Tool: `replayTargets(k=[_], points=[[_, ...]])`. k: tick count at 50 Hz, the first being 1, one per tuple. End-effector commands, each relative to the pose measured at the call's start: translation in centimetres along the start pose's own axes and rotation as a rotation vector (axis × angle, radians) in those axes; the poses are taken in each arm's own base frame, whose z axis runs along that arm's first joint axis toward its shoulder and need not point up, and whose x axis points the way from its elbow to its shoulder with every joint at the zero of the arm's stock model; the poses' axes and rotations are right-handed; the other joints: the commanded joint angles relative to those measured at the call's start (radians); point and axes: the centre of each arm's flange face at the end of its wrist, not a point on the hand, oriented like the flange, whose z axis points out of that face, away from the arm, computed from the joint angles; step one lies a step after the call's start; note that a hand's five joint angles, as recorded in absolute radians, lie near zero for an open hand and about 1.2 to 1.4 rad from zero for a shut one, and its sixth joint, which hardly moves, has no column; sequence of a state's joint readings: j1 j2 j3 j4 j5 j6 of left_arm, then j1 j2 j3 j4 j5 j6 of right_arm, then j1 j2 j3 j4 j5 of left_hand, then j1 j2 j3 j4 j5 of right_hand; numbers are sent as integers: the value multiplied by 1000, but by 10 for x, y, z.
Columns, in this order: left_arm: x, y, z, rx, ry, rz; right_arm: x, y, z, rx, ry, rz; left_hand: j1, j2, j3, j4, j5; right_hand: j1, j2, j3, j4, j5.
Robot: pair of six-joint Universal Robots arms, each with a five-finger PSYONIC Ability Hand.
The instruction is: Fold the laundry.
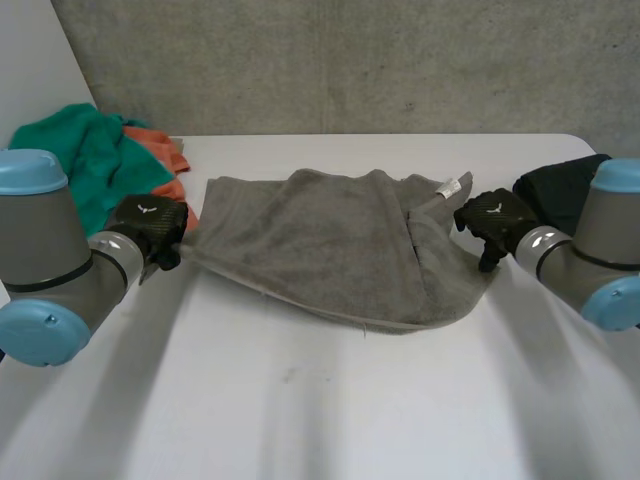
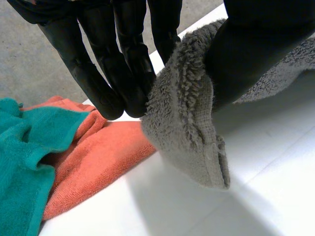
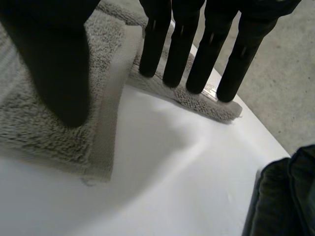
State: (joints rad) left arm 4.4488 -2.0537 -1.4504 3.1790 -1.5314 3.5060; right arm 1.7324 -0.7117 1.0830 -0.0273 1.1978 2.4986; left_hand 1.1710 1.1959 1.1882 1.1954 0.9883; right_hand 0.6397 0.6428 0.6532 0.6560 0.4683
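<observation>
1. Lying crosswise on the middle of the white table (image 1: 320, 410), the grey towel (image 1: 320, 240) is spread roughly flat. Its near edge sags in a curve towards 6 o'clock. A flap is doubled over at its 3 o'clock end, where a small white tag (image 1: 450, 187) shows.
2. The left hand (image 1: 150, 225) grasps the towel's 9 o'clock corner. In the left wrist view the terry corner is pinched between the thumb (image 2: 246, 54) and the fingers (image 2: 98, 73), with the hem hanging free below them.
3. The right hand (image 1: 495, 220) is at the 3 o'clock end. Its thumb lies on one hemmed flap and its straight fingers (image 3: 197, 54) rest against the tagged strip beyond. This is not a grasp on that end, as the hand is partly open.
4. With only the 9 o'clock end taken, the step in hand looks like squaring the towel before a first fold. The next move calls for even grips and a joint lift that carries one long edge over to the other. The doubled flap at 3 o'clock probably needs drawing out first, or the fold will come out lopsided.
5. A teal cloth (image 1: 80, 150) and an orange cloth (image 1: 165, 150) are heaped at 10 o'clock, just beside the left hand. A dark cloth (image 1: 560, 185) lies at 2 o'clock behind the right arm.
6. Exactly which corner the right hand will take cannot be told. The left arm cuts off the teal cloth, and the right arm covers part of the dark one.
</observation>
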Motion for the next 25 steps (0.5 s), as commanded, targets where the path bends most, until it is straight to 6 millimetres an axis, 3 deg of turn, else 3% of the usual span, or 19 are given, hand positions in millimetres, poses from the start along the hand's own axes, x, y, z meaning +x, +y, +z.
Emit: replayTargets(k=[1, 8, 17, 25], points=[[1, -1, -1, -3, 7, -5, 12, -17, -39, -72, -90, 79, 225, 200, 208, 201, 233, -75, -78, -88, -91, -78], [-1, -5, -2, 8, -1, -7, -3, -16, -63, -150, -213, 162, 225, 200, 208, 201, 233, -98, -101, -112, -115, -101], [-3, -6, -2, 10, -3, -18, -23, -2, -56, -186, -222, 184, 225, 200, 208, 201, 233, -37, -40, -50, -53, -40], [-2, -4, -2, 5, -1, -18, -35, -2, -49, -166, -216, 177, 225, 200, 208, 201, 233, 40, 37, 26, 23, 37]])
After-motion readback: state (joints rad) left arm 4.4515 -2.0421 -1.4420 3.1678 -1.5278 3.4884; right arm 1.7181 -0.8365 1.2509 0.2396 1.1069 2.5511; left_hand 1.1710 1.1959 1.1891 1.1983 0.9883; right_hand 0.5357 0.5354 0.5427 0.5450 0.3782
